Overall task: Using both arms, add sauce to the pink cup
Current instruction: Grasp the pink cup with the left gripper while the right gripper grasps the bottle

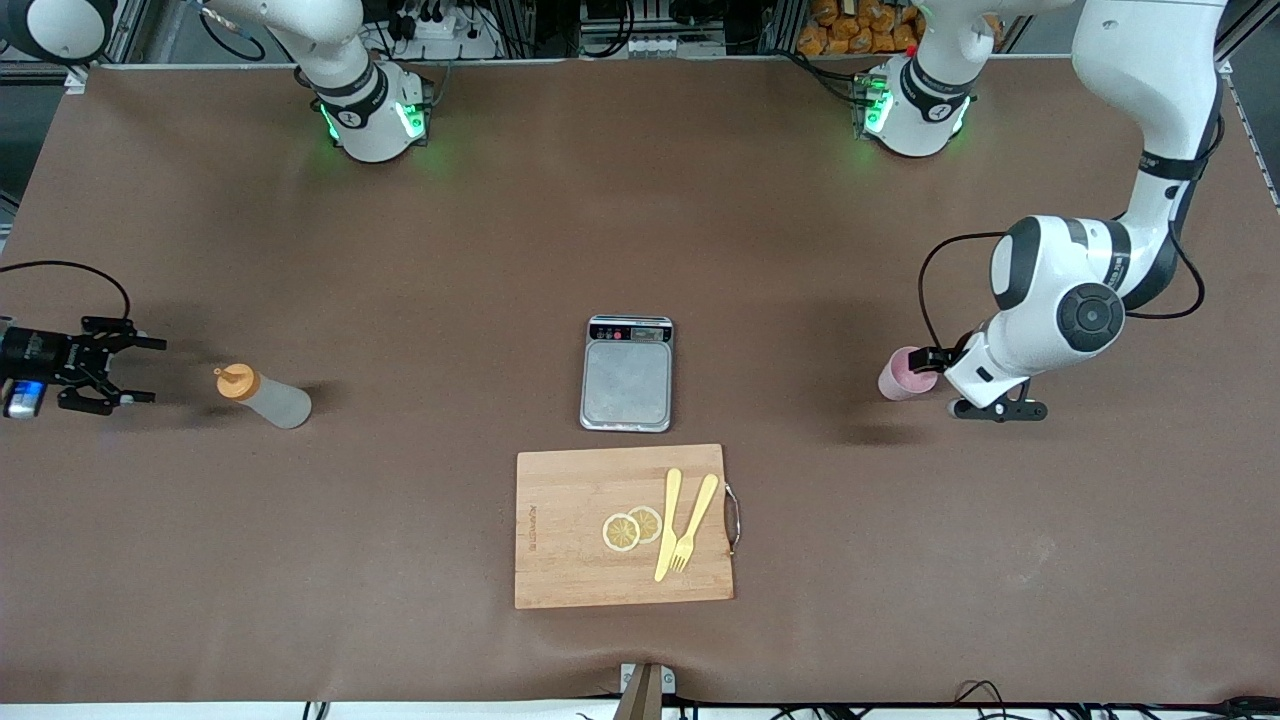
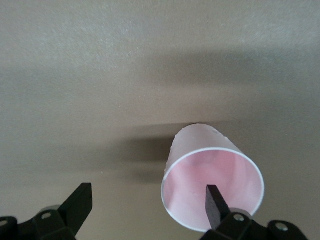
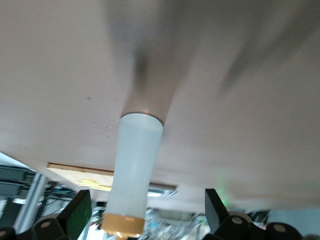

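**Both pincers lined up, neither has a grip yet**

The pink cup [image 1: 905, 374] stands at the left arm's end of the table, just ahead of the left gripper [image 1: 940, 360]. In the left wrist view the cup [image 2: 212, 182] has its open mouth turned toward the camera, and one finger [image 2: 215, 205] shows in front of the rim while the other stands wide of the wall, so the pincer is spread wide and holds nothing. To take the cup well, I judge the fingers should straddle the wall, not enter the mouth, and close gently, since a thin tumbler may flex or tip.

The sauce [image 1: 262, 396] stands at the right arm's end, its orange cap toward the right gripper [image 1: 135, 370], which sits just beside it with fingers spread wide and empty. From the right wrist view the bottle [image 3: 132, 175] lies between the two fingers but ahead of them. The grip is best placed on the body rather than the cap, firm enough to lift without squeezing sauce out early.

Between the two pincers, well apart from both, sit a small scale [image 1: 627, 373] and, nearer the front camera, a cutting board [image 1: 560, 540] carrying lemon slices [image 1: 631, 527], a knife [image 1: 667, 524] and a fork [image 1: 693, 535]. Any meeting point should stay above these.
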Motion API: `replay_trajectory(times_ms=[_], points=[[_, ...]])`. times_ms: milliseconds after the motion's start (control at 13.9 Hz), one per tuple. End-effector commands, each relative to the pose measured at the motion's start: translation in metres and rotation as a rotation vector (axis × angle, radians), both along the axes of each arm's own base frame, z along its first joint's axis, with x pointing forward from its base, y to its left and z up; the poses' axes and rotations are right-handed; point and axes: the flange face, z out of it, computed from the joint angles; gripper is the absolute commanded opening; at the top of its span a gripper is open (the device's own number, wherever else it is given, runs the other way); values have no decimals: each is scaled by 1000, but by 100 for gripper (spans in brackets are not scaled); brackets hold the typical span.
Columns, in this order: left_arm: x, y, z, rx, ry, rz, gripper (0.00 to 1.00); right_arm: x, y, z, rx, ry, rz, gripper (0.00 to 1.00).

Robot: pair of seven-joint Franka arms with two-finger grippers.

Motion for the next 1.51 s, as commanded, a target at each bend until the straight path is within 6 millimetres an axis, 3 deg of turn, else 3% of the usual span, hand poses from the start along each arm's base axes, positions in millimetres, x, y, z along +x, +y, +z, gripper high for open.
replay_trajectory(times_ms=[0,144,577,1226,1442], points=[[1,-4,-19,-15,-3,-9,81,-6,3,-41,158,118,-87,100],[0,-9,-23,-16,0,-18,0,-5,10,-56,203,147,-119,100],[2,-17,-12,-22,-19,-14,0,4,54,-78,331,245,-98,100],[2,-33,76,-28,-106,-41,0,32,106,-82,375,234,-57,100],[-7,-54,101,-30,-100,-71,0,42,124,-81,384,227,-45,100]])
